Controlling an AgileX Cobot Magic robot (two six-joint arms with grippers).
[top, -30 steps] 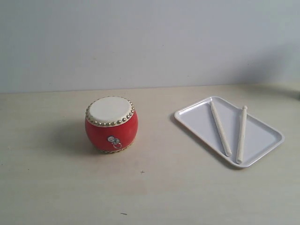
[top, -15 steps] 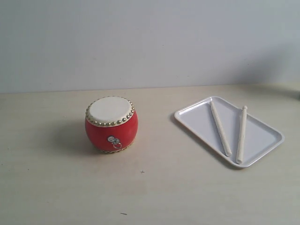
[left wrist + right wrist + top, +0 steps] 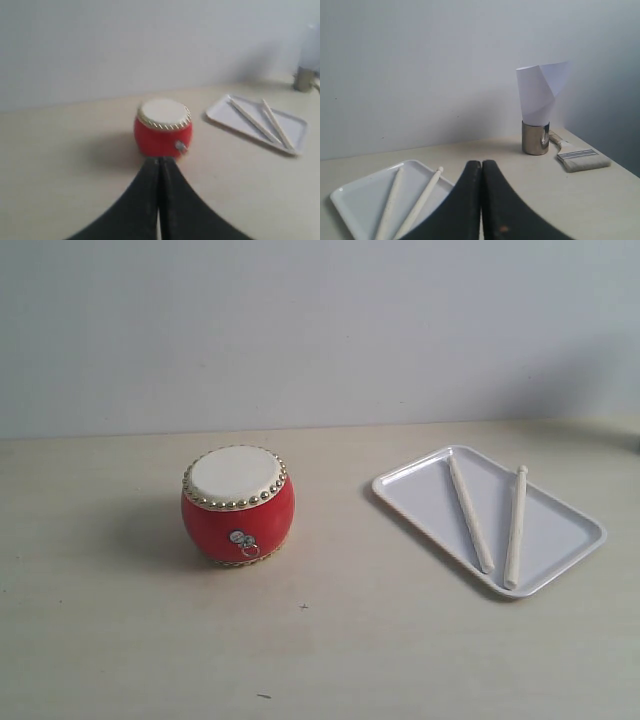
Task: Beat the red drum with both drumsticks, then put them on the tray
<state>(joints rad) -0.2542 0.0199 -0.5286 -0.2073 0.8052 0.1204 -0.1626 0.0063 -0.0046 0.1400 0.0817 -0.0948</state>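
The red drum (image 3: 238, 504) with its cream skin and gold studs stands upright on the table, left of centre. To its right lies the white tray (image 3: 420, 502), and both drumsticks (image 3: 470, 513) (image 3: 515, 526) rest side by side in it. Neither arm shows in the exterior view. In the left wrist view my left gripper (image 3: 159, 161) is shut and empty, set back from the drum (image 3: 162, 127), with the tray (image 3: 300, 135) beyond. My right gripper (image 3: 481, 164) is shut with nothing in it, back from the tray (image 3: 350, 200) and the two sticks (image 3: 390, 205) (image 3: 422, 200).
A metal cup holding a white paper cone (image 3: 536, 107) and a flat brush (image 3: 577, 158) sit near the table's far right corner. A pale wall runs behind the table.
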